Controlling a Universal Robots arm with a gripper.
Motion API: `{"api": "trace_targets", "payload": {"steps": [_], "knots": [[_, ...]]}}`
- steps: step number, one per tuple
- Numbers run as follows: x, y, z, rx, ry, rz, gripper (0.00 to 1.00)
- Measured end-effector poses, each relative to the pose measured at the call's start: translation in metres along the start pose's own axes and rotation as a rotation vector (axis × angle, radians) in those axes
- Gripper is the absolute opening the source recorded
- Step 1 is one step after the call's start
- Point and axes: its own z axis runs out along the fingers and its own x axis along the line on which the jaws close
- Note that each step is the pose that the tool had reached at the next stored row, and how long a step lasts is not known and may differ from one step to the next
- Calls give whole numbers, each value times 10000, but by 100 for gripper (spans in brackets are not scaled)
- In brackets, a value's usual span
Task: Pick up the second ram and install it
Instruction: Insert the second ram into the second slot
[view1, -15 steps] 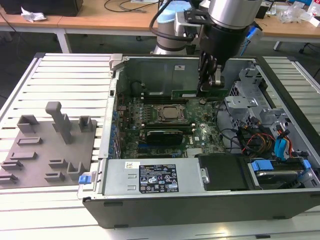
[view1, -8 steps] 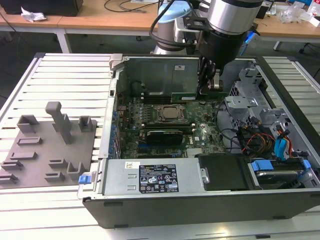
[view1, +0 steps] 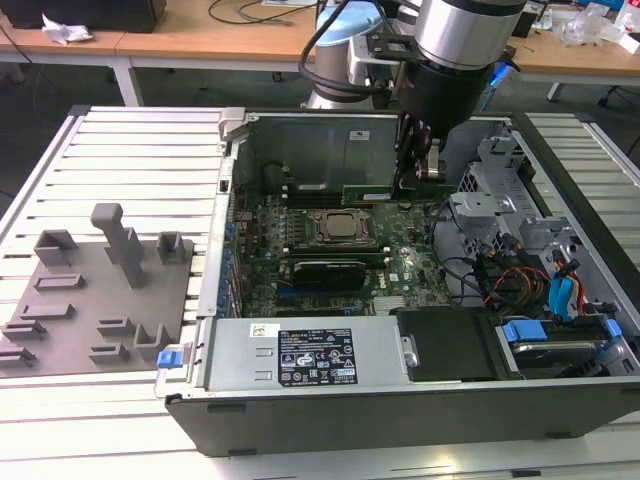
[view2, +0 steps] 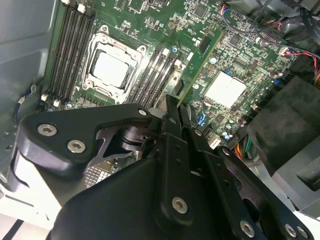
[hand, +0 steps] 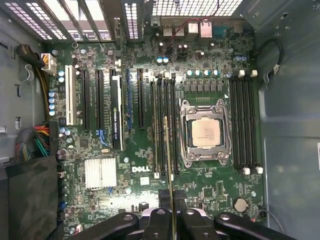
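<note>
One arm (view1: 462, 45) hangs vertical; hand (hand: 171, 199) pinches second ram (hand: 168, 145).

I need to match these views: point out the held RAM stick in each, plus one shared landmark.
Exterior view: the second ram, held by the end effector, just beyond the processor.
Second wrist view: edge-on, beside the memory slots.
First wrist view: edge-on, over those slots.
Landmark: the silver processor.
</note>
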Motion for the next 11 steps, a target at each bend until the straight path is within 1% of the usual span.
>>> {"api": "trace_targets", "payload": {"steps": [2, 4, 6, 8, 9, 11], "knots": [[1, 9, 2, 1, -2, 2, 14], [6, 82, 9, 1, 0, 0, 14], [16, 127, 14, 0, 1, 0, 14], [24, 153, 20, 1, -3, 1, 14], [34, 183, 23, 0, -1, 1, 14], [42, 206, 30, 1, -1, 0, 14]]}}
